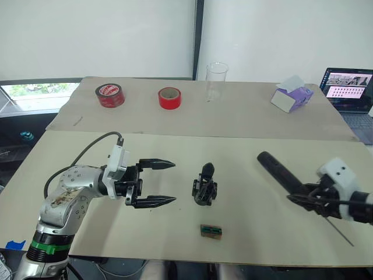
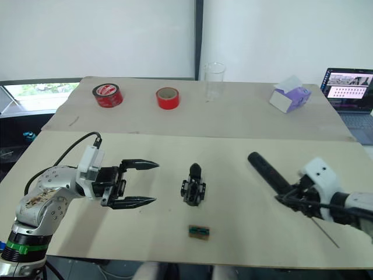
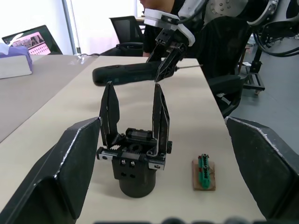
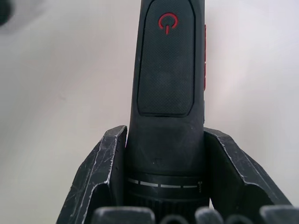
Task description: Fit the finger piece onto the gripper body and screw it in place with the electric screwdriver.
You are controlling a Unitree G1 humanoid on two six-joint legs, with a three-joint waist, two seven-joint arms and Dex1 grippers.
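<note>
Left gripper (image 1: 166,183) is held well above the table (image 1: 245,146) on the robot's left side, and its two black fingers are spread wide apart with nothing between them. Its tips point toward the gripper body (image 1: 204,186), which stands just past them near the middle of the table, close but not touching. Seen from the left wrist, the gripper body (image 3: 134,161) is a small black block on a short round base, with two slim black pieces sticking up from its top like little ears. I cannot tell if one of those is the finger piece. Near the front edge of the table, a bit to the right of the gripper body, lies a tiny green and brown block (image 1: 211,231). Far back on the table there are two red tape rolls (image 1: 110,95), a clear cup (image 1: 216,81) and a purple and white box (image 1: 292,97), and a laptop (image 1: 351,88) is open at the far right. On the right side, the right gripper (image 1: 312,199) is closed tight around the electric screwdriver (image 1: 280,173). Its thick black handle points back toward the middle of the table, and its thin metal bit pokes out toward the front right corner. From the right wrist you can see a red power mark on the electric screwdriver's handle (image 4: 167,74), squeezed between the two fingers
</note>
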